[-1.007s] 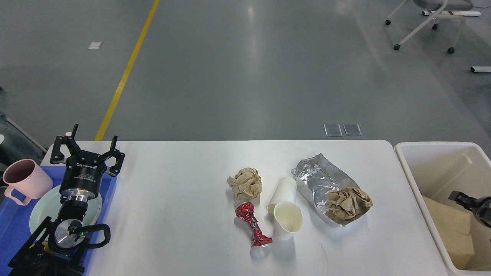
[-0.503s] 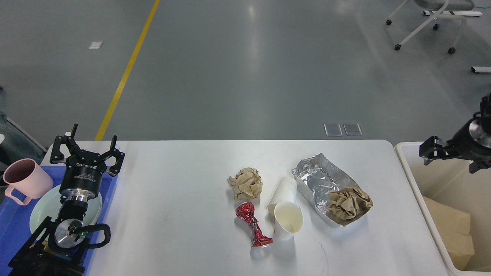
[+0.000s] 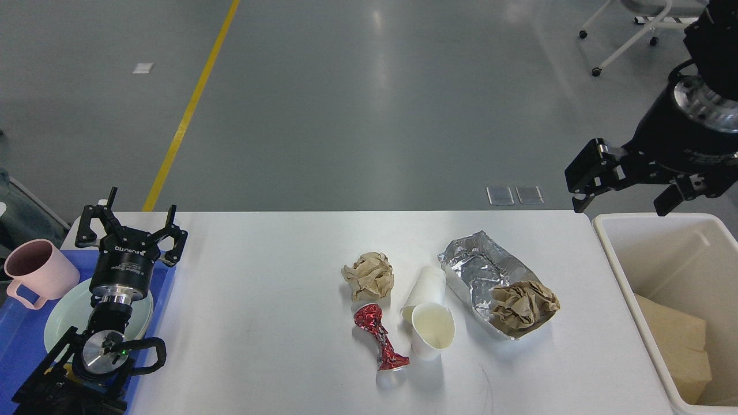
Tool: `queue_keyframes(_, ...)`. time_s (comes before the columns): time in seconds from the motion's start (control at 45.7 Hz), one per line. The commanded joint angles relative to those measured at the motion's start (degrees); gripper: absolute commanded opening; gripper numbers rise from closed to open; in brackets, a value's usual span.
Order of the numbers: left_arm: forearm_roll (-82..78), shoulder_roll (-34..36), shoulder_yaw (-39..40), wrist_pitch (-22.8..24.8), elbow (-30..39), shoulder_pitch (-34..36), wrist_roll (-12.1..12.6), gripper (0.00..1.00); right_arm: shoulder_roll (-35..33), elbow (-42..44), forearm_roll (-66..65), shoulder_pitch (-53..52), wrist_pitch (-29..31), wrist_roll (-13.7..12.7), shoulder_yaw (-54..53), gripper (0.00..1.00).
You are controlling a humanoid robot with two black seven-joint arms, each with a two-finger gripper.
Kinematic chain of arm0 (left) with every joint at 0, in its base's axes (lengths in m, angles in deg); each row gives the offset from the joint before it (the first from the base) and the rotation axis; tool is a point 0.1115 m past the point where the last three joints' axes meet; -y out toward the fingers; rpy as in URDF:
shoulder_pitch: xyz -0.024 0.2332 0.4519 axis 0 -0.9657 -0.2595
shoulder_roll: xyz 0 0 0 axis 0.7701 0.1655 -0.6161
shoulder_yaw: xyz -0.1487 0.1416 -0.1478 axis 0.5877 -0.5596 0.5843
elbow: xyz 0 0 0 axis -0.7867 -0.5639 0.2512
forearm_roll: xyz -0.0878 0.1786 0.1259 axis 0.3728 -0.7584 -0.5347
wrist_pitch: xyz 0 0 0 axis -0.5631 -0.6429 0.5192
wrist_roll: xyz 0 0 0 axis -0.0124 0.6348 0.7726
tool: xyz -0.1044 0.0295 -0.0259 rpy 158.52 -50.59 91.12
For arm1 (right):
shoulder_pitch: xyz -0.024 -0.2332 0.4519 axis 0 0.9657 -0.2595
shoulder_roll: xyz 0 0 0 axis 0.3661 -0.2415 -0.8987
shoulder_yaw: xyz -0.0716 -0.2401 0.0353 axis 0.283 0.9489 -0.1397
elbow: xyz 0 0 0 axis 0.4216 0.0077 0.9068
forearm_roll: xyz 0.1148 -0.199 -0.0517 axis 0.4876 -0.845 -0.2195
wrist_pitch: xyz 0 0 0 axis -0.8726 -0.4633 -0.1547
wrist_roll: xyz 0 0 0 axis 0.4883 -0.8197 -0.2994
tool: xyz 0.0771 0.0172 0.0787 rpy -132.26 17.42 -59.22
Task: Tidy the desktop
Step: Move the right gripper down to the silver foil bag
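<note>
The white desktop (image 3: 259, 288) carries litter at its middle: a crumpled brown paper ball (image 3: 369, 275), a crushed red can (image 3: 380, 341), and two white paper cups, one lying flat (image 3: 426, 288) and one standing upright with its mouth up. A torn foil bag (image 3: 478, 268) lies to their right with a second brown paper wad (image 3: 523, 305) in its mouth. My left gripper (image 3: 131, 216) stands open and empty over the far edge of the blue tray. High above the desktop's far right corner, my right gripper (image 3: 622, 199) hangs open and empty.
A blue tray (image 3: 23, 346) at the left holds a pink mug (image 3: 36, 271) and a pale green plate (image 3: 60, 314). A cream-white bin (image 3: 620, 271) stands off the right edge with cardboard pieces (image 3: 671, 340) inside. A wheeled chair (image 3: 640, 34) stands far behind.
My right arm has risen out of the bin, up and slightly left, and now hangs above its far rim. The left arm and the litter have not moved.
</note>
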Motion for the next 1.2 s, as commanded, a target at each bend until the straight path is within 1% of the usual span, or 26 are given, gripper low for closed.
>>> queue_keyframes(0.0, 0.0, 0.0, 0.0, 0.0, 0.0, 0.0, 0.0, 0.97, 0.5, -6.0, 2.2, -5.8, 0.1, 0.0, -0.6, 1.0)
queue_keyframes(0.088, 0.0, 0.0, 0.0, 0.0, 0.0, 0.0, 0.0, 0.97, 1.7, -9.0, 2.9, -6.8, -0.9, 0.0, -0.6, 1.0)
queue_keyframes(0.46, 0.0, 0.0, 0.0, 0.0, 0.0, 0.1, 0.1, 0.97, 2.2, -8.5, 3.2, -5.9, -1.8, 0.2, -0.7, 1.0)
queue_keyframes(0.657, 0.0, 0.0, 0.0, 0.0, 0.0, 0.1, 0.1, 0.97, 2.4, -7.6, 3.2, -3.3, -4.8, 0.3, -1.3, 1.0)
queue_keyframes(0.81, 0.0, 0.0, 0.0, 0.0, 0.0, 0.1, 0.2, 0.96, 2.7, -7.4, 3.2, 0.7, -7.3, 0.3, -4.2, 1.0)
queue_keyframes(0.875, 0.0, 0.0, 0.0, 0.0, 0.0, 0.1, 0.2, 0.97, 3.6, -7.2, 3.8, 4.7, -9.2, 0.3, -6.1, 1.0)
queue_keyframes(1.029, 0.0, 0.0, 0.0, -0.1, 0.0, 0.2, 0.2, 0.97, 7.4, -4.9, 6.3, 14.3, -15.9, 0.2, -9.5, 1.0)
queue_keyframes(1.182, 0.0, 0.0, 0.1, 0.0, 0.0, 0.2, 0.2, 0.97, 10.2, 0.2, 7.5, 27.4, -25.9, 0.2, -9.0, 1.0)
